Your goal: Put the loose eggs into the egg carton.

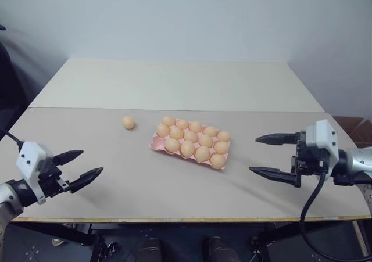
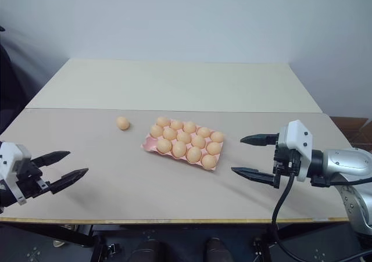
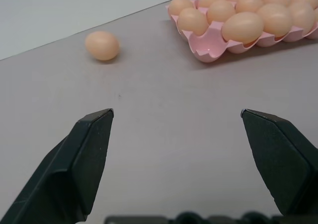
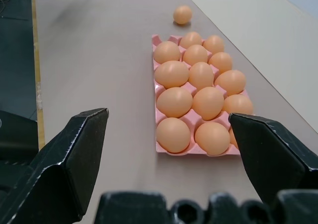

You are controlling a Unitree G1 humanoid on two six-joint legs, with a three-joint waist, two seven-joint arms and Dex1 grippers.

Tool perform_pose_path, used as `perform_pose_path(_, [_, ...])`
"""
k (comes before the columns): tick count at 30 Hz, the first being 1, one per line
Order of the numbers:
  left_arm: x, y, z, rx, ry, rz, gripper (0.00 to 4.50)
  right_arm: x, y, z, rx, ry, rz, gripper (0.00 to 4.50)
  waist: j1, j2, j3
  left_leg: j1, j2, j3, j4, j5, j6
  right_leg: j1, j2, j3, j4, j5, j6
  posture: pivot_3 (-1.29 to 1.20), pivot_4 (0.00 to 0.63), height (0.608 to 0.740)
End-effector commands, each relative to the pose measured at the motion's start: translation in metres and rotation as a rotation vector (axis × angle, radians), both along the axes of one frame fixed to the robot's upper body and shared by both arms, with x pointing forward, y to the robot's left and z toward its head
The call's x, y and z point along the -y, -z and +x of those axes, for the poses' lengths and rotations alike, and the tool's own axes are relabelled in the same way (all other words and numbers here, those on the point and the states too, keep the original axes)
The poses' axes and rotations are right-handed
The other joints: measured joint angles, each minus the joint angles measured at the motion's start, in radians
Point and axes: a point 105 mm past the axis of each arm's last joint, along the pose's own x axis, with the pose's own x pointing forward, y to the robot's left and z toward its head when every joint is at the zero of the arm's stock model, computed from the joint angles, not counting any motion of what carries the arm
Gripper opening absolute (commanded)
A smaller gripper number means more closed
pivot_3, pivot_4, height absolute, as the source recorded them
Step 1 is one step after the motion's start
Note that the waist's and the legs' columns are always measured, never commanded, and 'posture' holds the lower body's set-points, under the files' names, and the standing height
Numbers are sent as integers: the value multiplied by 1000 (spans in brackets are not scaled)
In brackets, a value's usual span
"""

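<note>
1 egg left out, both grippers empty

Head views: the carton (image 1: 156, 143) lies mid-table with 14 eggs by my count; 1 loose egg (image 1: 128, 122) rests just off its left end. The left gripper (image 1: 82, 166) hangs well left of the carton, the right gripper (image 1: 271, 155) right of it – both spread wide, holding nothing.
Left wrist view: fingers (image 3: 84, 157) face the egg beside the carton's empty corner cup, probably lining up a reach.
Right wrist view: the egg lies past the carton's far end – so it looks like the left arm's job.
</note>
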Motion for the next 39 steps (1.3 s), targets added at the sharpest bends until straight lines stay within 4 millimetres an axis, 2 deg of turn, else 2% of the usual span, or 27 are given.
perform_pose_path(1, [1,-14,1,50,0,11,4482,1,-10,-1,47,-11,-4,4500,0,0,0,0,0,0,0,0,0,0,0,0,0,0,0,0,150,740])
perform_pose_path(5, [-2,-19,7,77,-11,20,4482,-1,-10,-2,50,-13,-1,4500,0,0,0,0,0,0,0,1,1,0,0,0,0,0,0,0,150,740])
perform_pose_path(9, [-2,-28,30,122,-64,0,4482,-2,-11,-3,56,-10,0,4500,4,0,0,0,0,0,0,1,1,0,0,-1,0,0,0,0,150,740])
perform_pose_path(17, [17,-15,118,126,-219,-13,4482,-5,-15,-3,80,-10,-3,4500,9,-1,0,-1,-2,0,0,2,3,2,0,0,0,1,1,0,150,740])
perform_pose_path(20, [25,-10,150,104,-288,-18,4482,-5,-17,-3,88,-10,-4,4500,9,-2,-1,-1,-2,0,0,2,3,2,0,0,0,4,6,0,150,740])
perform_pose_path(26, [38,1,195,54,-384,-57,4482,-6,-19,-7,101,-1,-5,4500,1,-3,-1,-2,-4,-1,0,2,4,2,0,1,0,5,7,0,150,740])
perform_pose_path(31, [46,16,213,1,-431,-63,4482,-5,-19,-10,106,9,-4,4500,-1,-3,-1,-2,-6,-2,0,2,4,2,-1,1,0,5,8,0,150,740])
perform_pose_path(37, [58,31,223,-56,-427,-84,4482,-4,-21,-11,109,18,-4,4500,0,-3,-1,-2,-6,-3,0,2,4,2,-1,0,0,5,8,0,150,740])
perform_pose_path(39, [60,33,224,-65,-425,-85,4072,-4,-21,-12,111,19,-5,4500,0,-4,-1,-2,-6,-3,0,2,4,2,-1,0,0,5,8,0,150,740])
